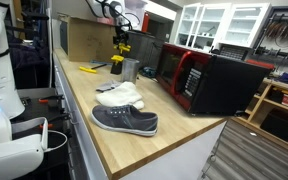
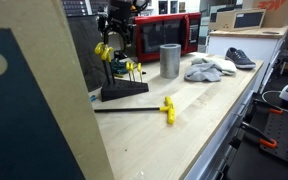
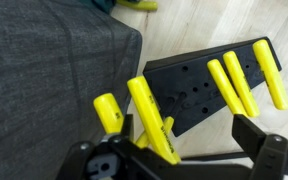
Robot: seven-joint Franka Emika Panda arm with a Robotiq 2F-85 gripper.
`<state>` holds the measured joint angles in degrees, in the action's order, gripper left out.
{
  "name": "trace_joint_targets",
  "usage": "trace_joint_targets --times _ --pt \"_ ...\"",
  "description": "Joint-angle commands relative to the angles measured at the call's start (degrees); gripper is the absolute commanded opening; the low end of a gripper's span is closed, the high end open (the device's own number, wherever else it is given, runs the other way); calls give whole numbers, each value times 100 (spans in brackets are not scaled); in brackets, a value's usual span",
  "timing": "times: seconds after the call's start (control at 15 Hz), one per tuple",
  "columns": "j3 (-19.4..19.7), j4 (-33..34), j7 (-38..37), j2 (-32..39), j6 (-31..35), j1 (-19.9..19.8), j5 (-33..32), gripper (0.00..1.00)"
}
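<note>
Since the yellow T-handle hex key (image 3: 152, 120) looks stiff, light and slick, grip its handle crosswise; the fingers of the gripper (image 3: 169, 142) stand wide around it, over the black rack (image 3: 199, 90).

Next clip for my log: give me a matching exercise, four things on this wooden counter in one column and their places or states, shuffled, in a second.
Things:
1. black tool rack
2. metal cup
3. grey shoe
4. loose yellow-handled tool

Places or states:
A. lies flat on the counter, apart from the rest
B. beside the white cloth
C. below the gripper, yellow handles sticking up
D. stands upright between the rack and the microwave

Pairs: 1-C; 2-D; 3-B; 4-A.
</note>
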<state>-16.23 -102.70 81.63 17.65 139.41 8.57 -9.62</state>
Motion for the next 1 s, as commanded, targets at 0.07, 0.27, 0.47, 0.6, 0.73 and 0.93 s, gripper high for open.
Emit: trace_joint_targets --times 0.07,0.27,0.47,0.6,0.73,0.93 --pt "-210 27 902 -266 85 -229 617 100" --pt "-217 169 639 -396 -112 -243 997 100" --pt "60 195 -477 -596 -170 -59 733 100" --pt "247 95 -1498 -811 -223 58 498 100" --pt "349 -19 -2278 -1027 -413 118 282 100" --pt "442 -266 -3410 -1363 -689 161 -85 100"
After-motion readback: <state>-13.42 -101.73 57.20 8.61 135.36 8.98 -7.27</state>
